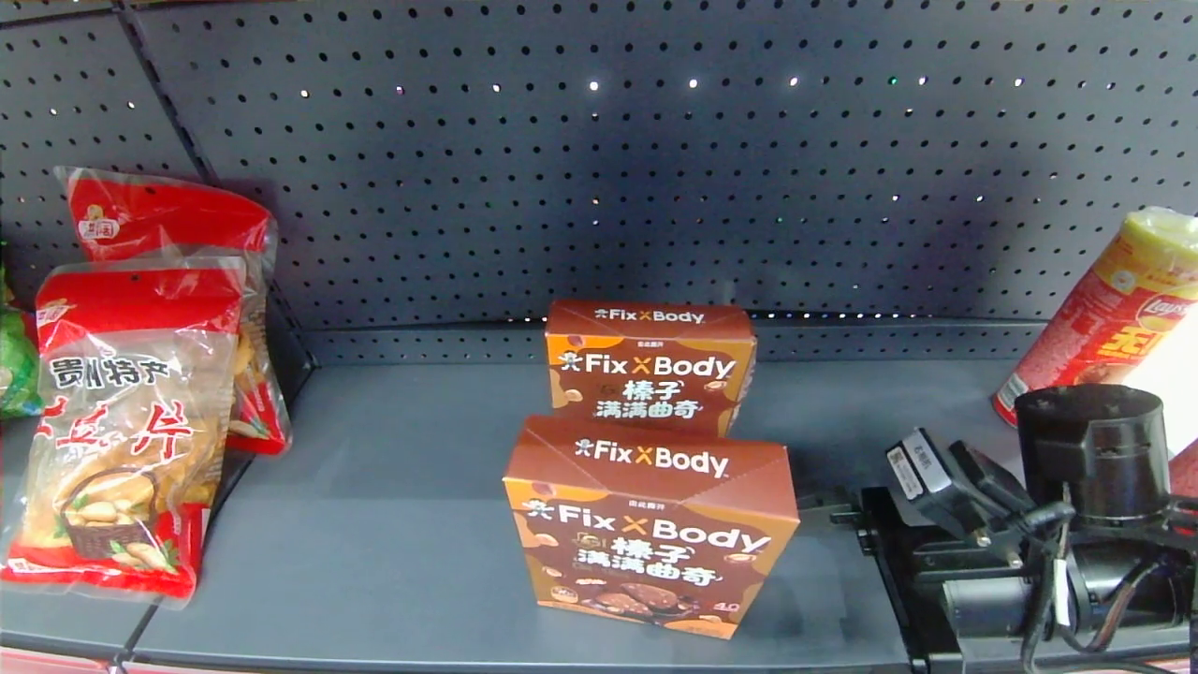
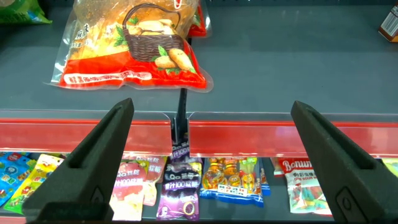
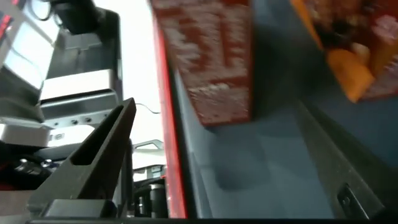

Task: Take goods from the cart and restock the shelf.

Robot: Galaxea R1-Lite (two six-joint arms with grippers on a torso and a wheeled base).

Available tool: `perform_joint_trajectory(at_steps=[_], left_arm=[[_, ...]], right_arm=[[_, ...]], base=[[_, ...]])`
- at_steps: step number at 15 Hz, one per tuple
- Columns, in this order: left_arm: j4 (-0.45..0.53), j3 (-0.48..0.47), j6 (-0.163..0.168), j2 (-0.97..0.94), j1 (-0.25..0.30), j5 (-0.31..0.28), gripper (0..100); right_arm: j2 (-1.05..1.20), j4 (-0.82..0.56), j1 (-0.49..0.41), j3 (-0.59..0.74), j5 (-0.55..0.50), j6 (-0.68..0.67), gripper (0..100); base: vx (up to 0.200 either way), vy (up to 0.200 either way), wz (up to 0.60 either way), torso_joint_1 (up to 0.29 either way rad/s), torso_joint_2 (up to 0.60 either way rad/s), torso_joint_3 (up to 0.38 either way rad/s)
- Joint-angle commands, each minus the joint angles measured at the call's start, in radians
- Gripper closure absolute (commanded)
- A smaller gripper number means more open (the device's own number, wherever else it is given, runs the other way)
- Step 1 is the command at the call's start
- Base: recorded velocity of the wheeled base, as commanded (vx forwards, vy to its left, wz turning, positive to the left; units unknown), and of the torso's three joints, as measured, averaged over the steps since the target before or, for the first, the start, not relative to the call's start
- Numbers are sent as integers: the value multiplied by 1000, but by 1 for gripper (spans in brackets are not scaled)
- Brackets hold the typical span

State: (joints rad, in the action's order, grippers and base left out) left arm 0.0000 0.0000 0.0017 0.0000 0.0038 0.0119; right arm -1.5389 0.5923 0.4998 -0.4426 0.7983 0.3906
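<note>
I see two brown cookie boxes on the shelf [image 1: 393,487]. The front box [image 1: 650,529] stands near the front edge and the rear box [image 1: 650,367] is just behind it. At the left end a red snack bag [image 1: 122,431] leans, with a second red bag [image 1: 168,220] behind it. A tilted chip can [image 1: 1114,309] stands at the right end, and my right arm [image 1: 1029,552] is in front of it.

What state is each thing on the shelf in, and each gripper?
Front cookie box, closed, upright at the front of the shelf.
Rear cookie box, closed, upright behind it.
Front snack bag, sealed, standing.
Rear snack bag, standing behind it, partly hidden.
Chip can, lid on, tilted.
Left gripper, fingers open, empty.
Right gripper, fingers open.
</note>
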Motion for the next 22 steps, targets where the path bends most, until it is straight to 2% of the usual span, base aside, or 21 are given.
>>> perform_joint_trajectory(at_steps=[1, 4, 7, 10, 14, 16, 20, 21, 22], left_arm=[[0, 0, 0, 0, 1, 0, 0], [0, 0, 0, 0, 1, 0, 0], [0, 0, 0, 0, 1, 0, 0], [0, 0, 0, 0, 1, 0, 0], [0, 0, 0, 0, 1, 0, 0], [0, 0, 0, 0, 1, 0, 0], [0, 0, 0, 0, 1, 0, 0], [0, 0, 0, 0, 1, 0, 0], [0, 0, 0, 0, 1, 0, 0]], right_arm=[[3, 0, -32, 2, -1, 1, 0], [49, 0, -92, 2, -16, 1, 0], [186, -6, -159, -1, -51, -15, 0], [333, -9, -234, 35, -129, -61, 0], [609, -109, -504, 42, -76, -136, 0], [717, -120, -580, 25, -88, -171, 0], [1053, -115, -578, 108, -136, -203, 0], [1123, -114, -613, 113, -137, -220, 0], [1194, -115, -606, 127, -154, -242, 0]], base=[[0, 0, 0, 0, 0, 0], [0, 0, 0, 0, 0, 0], [0, 0, 0, 0, 0, 0], [0, 0, 0, 0, 0, 0], [0, 0, 0, 0, 0, 0], [0, 0, 0, 0, 0, 0], [0, 0, 0, 0, 0, 0], [0, 0, 0, 0, 0, 0], [0, 0, 0, 0, 0, 0]])
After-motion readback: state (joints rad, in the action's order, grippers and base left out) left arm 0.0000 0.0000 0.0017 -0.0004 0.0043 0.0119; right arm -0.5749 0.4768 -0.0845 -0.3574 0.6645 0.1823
